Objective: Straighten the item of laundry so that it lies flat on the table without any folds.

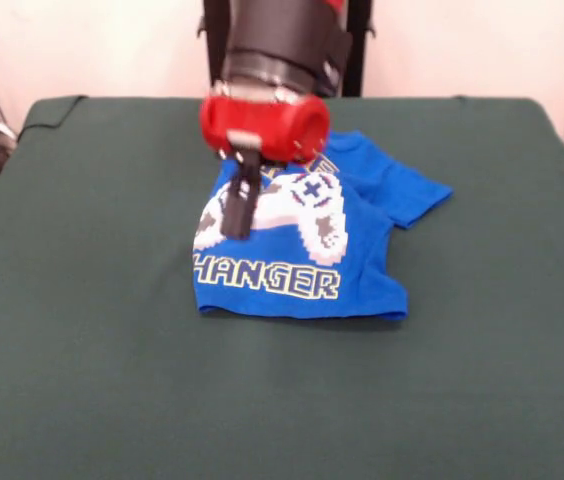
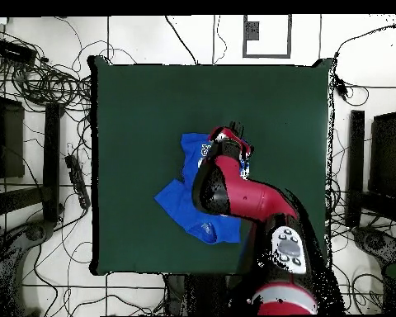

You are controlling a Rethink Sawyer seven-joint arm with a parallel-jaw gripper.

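Green felt table (image 1: 82, 380), rumpled blue shirt (image 1: 362, 270), seemingly folded

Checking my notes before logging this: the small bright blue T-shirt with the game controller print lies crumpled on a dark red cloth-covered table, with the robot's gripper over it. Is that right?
Not quite. The cloth covering the large rectangular table is dark green, not dark red, as the front view shows. The rest holds: the small bright blue T-shirt with the game controller print lies crumpled, and the gripper is over it.

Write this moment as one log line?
gripper: over shirt, state unclear | shirt: folded, one sleeve out | table: green
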